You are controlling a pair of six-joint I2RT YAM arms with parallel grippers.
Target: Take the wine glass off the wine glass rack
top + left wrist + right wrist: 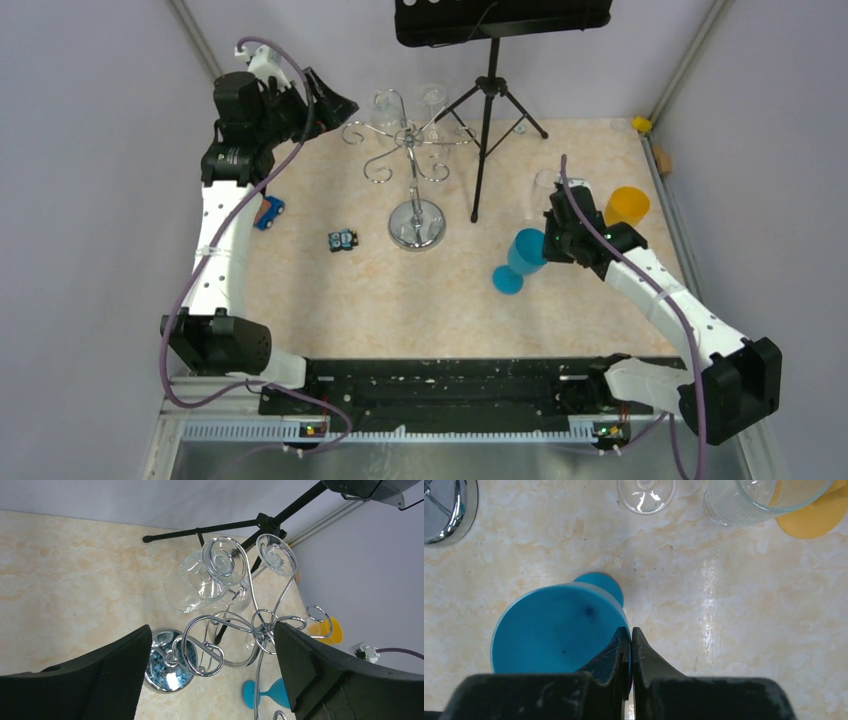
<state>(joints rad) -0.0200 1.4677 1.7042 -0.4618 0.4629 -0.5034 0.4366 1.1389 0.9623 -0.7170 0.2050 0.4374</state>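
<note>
The chrome wine glass rack (413, 170) stands at the back of the table on its round base (167, 660). Clear wine glasses (385, 103) hang upside down from its far hooks, one bowl (200, 582) showing large in the left wrist view. My left gripper (320, 100) hovers open just left of the rack top, its black fingers (115, 675) wide apart around the curled hooks (202, 650) and touching nothing. My right gripper (630, 635) is shut on the rim of a blue wine glass (554, 630) that stands upright on the table (520, 258), one finger inside the bowl.
A black tripod stand (487, 110) rises right behind the rack. A clear glass (545, 185) and an orange cup (627, 205) stand beyond my right gripper. A blue toy car (268, 212) and a small dark toy (342, 240) lie left of the rack base.
</note>
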